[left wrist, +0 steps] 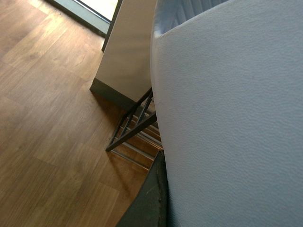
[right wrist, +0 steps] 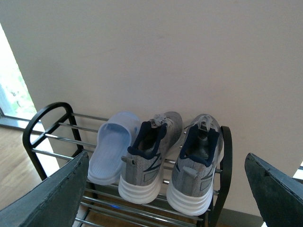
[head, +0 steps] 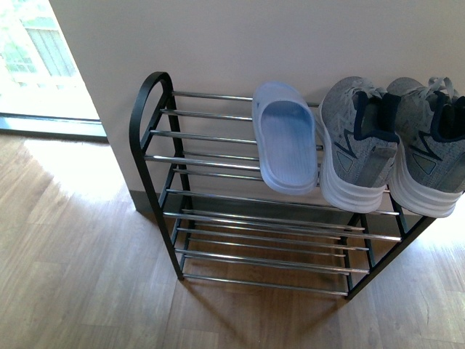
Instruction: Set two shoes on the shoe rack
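Observation:
A second pale blue slide [left wrist: 227,118] fills most of the left wrist view, and my left gripper [left wrist: 164,189] is shut on it; only one dark finger [left wrist: 147,205] shows against its side. Below it lies a corner of the shoe rack [left wrist: 135,130]. On the rack's [head: 156,138] top tier rest one pale blue slide [head: 285,138] and two grey sneakers [head: 356,138] [head: 429,138], heels toward me. My right gripper [right wrist: 166,156] hangs open in front of the sneakers [right wrist: 149,156] [right wrist: 196,161] and the slide [right wrist: 111,151], holding nothing. Neither arm shows in the front view.
The rack stands against a pale wall [head: 290,36] on a wooden floor [head: 80,276]. Bare chrome rods [head: 207,134] run left of the slide on the top tier, and lower tiers [head: 269,247] sit beneath. A bright window [head: 36,58] is at far left.

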Tool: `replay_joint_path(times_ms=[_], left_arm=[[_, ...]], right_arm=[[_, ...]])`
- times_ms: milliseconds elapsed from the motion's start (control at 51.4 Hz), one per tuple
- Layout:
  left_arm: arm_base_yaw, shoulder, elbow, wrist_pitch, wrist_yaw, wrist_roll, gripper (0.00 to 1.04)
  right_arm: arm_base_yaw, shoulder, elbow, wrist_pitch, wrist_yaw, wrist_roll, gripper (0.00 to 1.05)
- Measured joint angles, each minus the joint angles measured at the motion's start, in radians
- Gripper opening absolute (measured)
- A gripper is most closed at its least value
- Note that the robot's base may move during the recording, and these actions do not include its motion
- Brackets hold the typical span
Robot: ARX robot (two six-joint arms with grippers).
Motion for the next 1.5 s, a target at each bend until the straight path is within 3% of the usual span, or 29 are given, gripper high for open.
replay_joint_path(times_ms=[311, 700, 992, 1498], left_arm=[[-0.067, 0.622, 0.351, -0.019, 0.045, 0.191, 0.02], [-0.099, 0.932, 0.695, -0.147, 0.076, 0.394, 0.02], [-0.172, 1.183, 1.067, -0.282, 0.072, 0.542, 0.02], [-0.175, 1.332, 1.21, -0.297, 0.017, 0.629, 0.02]], right_arm=[[0.0, 0.0, 0.0, 0.0, 0.0, 0.0, 0.95], [0.0, 0.0, 0.0, 0.0, 0.0, 0.0, 0.95], [0.0, 0.0, 0.0, 0.0, 0.0, 0.0, 0.95], [0.0, 0.0, 0.0, 0.0, 0.0, 0.0, 0.95]])
